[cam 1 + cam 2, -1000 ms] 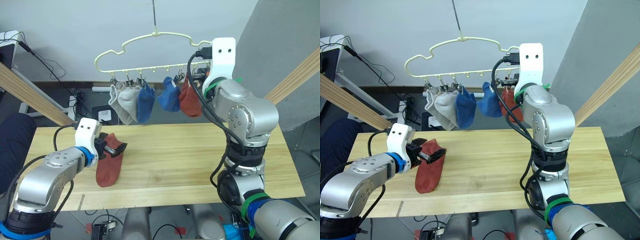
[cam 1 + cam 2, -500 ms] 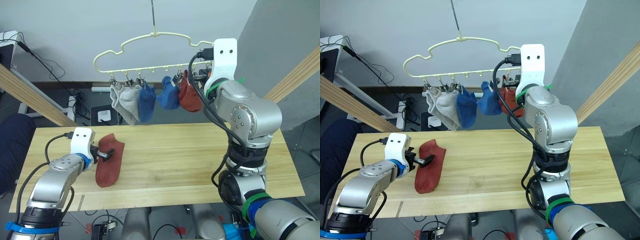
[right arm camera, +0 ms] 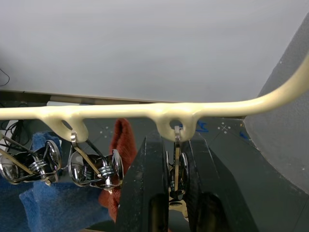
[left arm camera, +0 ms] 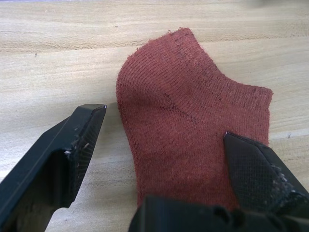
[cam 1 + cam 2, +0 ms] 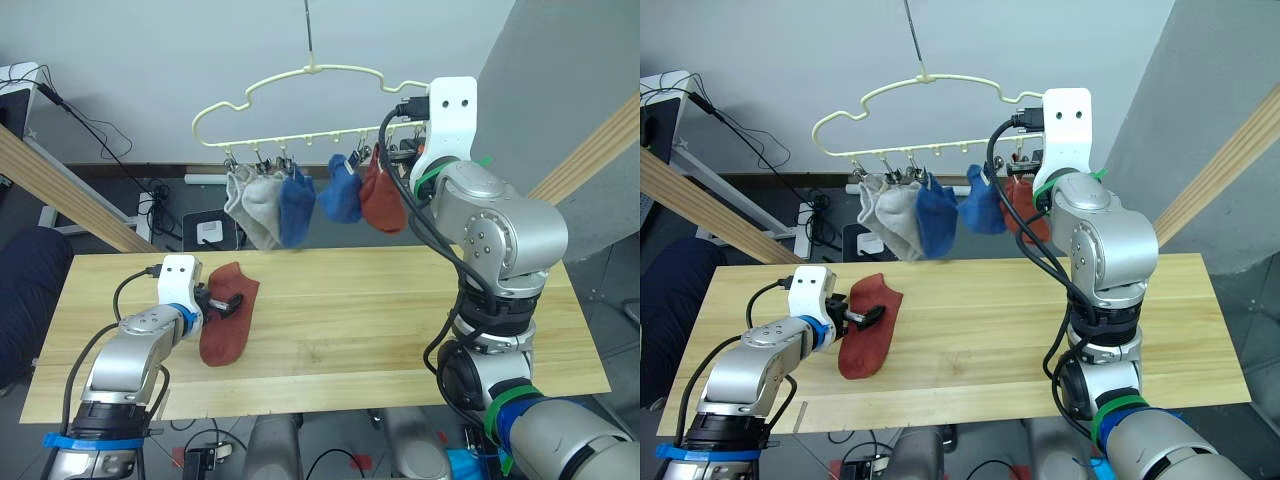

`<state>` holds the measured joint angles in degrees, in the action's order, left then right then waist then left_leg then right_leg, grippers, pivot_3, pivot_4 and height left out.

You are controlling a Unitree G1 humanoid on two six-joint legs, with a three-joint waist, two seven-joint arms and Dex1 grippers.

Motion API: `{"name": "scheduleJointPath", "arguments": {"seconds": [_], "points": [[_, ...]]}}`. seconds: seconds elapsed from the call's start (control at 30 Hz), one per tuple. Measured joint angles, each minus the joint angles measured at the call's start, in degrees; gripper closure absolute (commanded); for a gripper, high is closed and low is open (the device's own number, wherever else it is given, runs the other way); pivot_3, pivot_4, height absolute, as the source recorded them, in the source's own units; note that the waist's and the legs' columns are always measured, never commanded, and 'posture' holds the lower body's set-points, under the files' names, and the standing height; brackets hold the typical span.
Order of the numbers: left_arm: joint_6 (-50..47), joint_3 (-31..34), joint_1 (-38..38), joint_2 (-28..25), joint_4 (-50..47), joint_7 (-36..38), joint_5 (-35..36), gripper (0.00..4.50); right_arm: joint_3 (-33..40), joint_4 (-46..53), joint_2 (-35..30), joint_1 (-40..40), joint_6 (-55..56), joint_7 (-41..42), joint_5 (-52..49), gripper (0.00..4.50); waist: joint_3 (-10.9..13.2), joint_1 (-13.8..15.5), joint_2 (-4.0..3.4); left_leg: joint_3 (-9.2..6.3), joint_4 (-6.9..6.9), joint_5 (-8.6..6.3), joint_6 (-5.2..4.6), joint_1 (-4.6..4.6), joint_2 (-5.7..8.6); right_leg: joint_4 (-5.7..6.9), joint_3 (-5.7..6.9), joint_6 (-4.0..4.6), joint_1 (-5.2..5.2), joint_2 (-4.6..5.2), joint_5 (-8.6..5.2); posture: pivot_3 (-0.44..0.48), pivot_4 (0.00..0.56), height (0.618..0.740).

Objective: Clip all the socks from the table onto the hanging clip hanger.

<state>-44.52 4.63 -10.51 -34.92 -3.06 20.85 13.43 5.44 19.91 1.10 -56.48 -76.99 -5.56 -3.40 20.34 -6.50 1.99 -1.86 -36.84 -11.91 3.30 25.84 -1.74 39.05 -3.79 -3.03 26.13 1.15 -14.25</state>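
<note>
One rust-red sock (image 5: 228, 318) lies flat on the wooden table (image 5: 400, 320), left of centre. My left gripper (image 4: 164, 128) is low at the sock's cuff end and open, with one finger (image 4: 72, 145) on bare wood and the other finger (image 4: 256, 169) over the fabric. The pale-yellow clip hanger (image 5: 310, 70) hangs above the table's far edge. It carries two grey socks (image 5: 255, 205), two blue socks (image 5: 340, 198) and a rust-red sock (image 5: 383, 203). My right gripper (image 3: 176, 193) is raised at the hanger's right end, shut on a silver clip (image 3: 176, 164).
Thick wooden frame poles slant at the far left (image 5: 60, 195) and far right (image 5: 590, 150). Cables and a power strip (image 5: 205, 178) lie on the floor behind the table. A dark blue shape (image 5: 25, 290) sits at the table's left end.
My left arm's elbow has swung to the right and the wrist has turned, while the gripper has stayed at the sock. The right arm has held at the hanger.
</note>
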Motion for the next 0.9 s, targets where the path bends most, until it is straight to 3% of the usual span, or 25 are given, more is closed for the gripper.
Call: {"name": "scheduleJointPath", "arguments": {"seconds": [0.1, 0.53, 0.77, 0.9], "points": [[0.10, -0.14, 0.53, -0.01, -0.41, 0.58, -0.08, 0.61, 0.03, 0.07, -0.02, 0.00, -0.30, -0.02, 0.01, 4.42, 0.00, -0.06, 0.00, 0.02, 0.00, 0.00, 0.00, 0.00, 0.00, -0.01, -0.02, 0.00, 0.00, 0.00, 0.00, -0.195, 0.391, 0.740], [0.12, -0.98, 1.82, 0.10, -1.91, 2.31, -0.13, 4.48, 0.07, 0.28, 0.00, 0.00, -0.87, -0.02, 0.00, 4.42, 0.00, -0.47, 0.00, 0.04, 0.03, 0.00, 0.00, -0.05, -0.04, -0.01, -0.05, 0.00, 0.00, -0.03, 0.00, -0.196, 0.391, 0.740], [-0.32, -0.81, 2.52, 0.54, -3.53, 3.43, 0.44, 4.48, 0.07, 0.30, 0.05, 0.00, -0.89, -0.10, 0.01, 4.42, 0.00, -0.61, 0.00, 0.07, 0.05, 0.00, 0.00, -0.04, -0.03, -0.05, -0.08, -0.01, 0.00, -0.02, -0.01, -0.195, 0.391, 0.740], [-1.52, -0.52, 4.24, 2.68, -8.13, 8.98, 6.00, 4.48, 0.07, 0.36, 0.09, 0.00, -0.89, -0.26, 0.01, 4.42, 0.02, -0.46, -0.01, 0.04, 0.10, 0.00, 0.01, 0.03, -0.02, -0.09, -0.02, -0.01, 0.03, 0.02, -0.01, -0.191, 0.389, 0.740]]}}
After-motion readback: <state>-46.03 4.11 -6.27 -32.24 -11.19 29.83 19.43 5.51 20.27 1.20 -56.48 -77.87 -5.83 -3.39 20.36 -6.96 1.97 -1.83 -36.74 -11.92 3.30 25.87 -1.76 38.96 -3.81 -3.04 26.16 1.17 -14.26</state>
